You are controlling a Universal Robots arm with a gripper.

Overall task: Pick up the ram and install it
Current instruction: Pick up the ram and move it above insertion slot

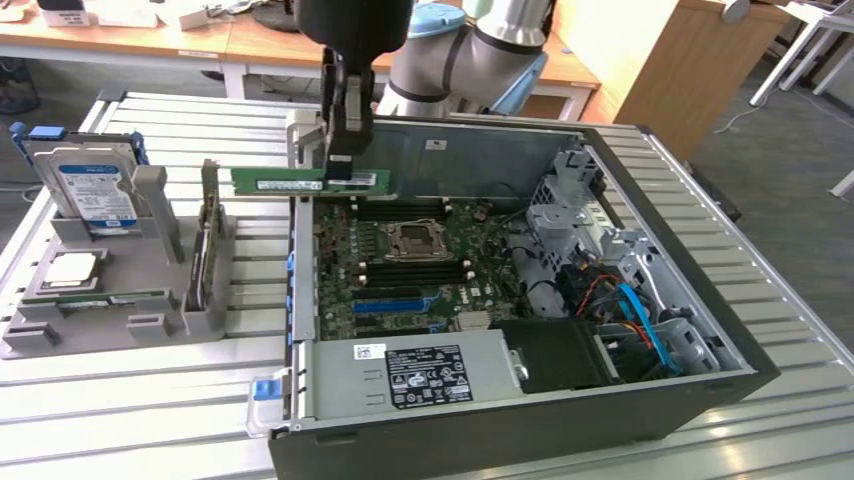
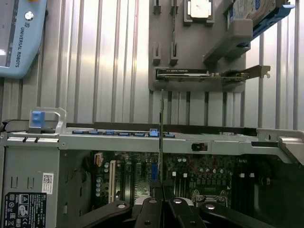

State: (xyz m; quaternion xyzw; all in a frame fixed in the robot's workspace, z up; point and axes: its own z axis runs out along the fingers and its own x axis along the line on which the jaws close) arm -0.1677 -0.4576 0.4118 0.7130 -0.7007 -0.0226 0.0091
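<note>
Our end effector (image 1: 342,172) is clamped on the ram (image 1: 274,181). We see it held level over the open computer case's (image 1: 441,155) edge.

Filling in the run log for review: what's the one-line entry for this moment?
jaws: shut on ram | ram: level, in the air, above the computer case wall | motherboard: ram not yet seated
</note>
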